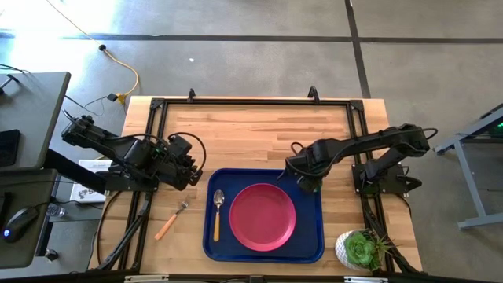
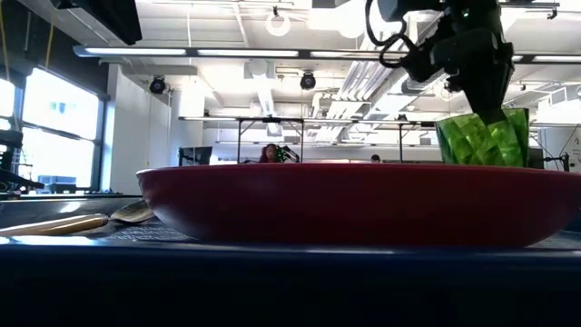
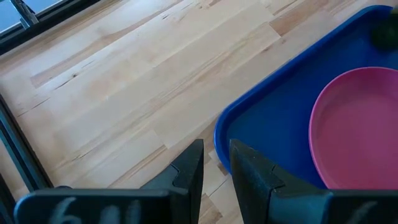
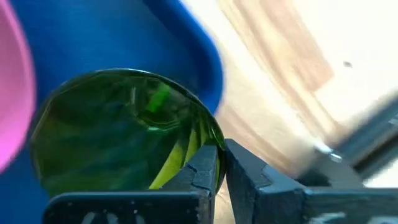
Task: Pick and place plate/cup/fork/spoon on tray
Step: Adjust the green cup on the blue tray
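Right gripper [image 4: 221, 165] pinches the cup's [image 4: 118, 130] rim at the tray's [image 1: 314, 244] one-o'clock corner; left gripper [image 3: 216, 163] nearly closed, empty.

No readable text, label, brand, number or sign anywhere except partly readable characters on the left gripper.

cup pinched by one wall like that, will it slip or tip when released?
The cup looks like thin, glossy see-through plastic, so probably light and somewhat slippery. The right gripper pinches only its rim wall, so it may swing or tilt. Set on the tray, its wide mouth suggests it could tip if nudged.
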Robot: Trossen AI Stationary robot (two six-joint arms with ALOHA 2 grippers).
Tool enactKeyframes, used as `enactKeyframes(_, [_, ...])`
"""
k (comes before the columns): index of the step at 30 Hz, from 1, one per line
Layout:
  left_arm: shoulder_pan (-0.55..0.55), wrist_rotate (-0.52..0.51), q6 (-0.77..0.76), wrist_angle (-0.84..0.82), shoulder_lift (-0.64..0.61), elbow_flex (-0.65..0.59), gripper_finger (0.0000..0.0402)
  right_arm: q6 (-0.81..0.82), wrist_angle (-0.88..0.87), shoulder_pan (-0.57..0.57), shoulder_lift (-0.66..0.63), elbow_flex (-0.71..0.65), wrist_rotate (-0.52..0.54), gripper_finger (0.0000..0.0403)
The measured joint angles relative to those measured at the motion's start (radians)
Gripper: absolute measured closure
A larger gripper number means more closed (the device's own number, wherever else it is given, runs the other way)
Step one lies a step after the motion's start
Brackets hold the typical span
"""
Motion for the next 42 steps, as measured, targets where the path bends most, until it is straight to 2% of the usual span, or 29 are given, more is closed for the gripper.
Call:
enactKeyframes(19, [0.0,-0.007,0.0,0.0,0.0,0.0,0.0334,0.038,0.073,0.0,-0.001,0.024,-0.039,0.0394])
enactKeyframes(42, [-0.001,-0.002,0.0,0.0,0.0,0.0,0.0334,0.079,0.066,0.001,0.013,0.024,-0.058,0.0393])
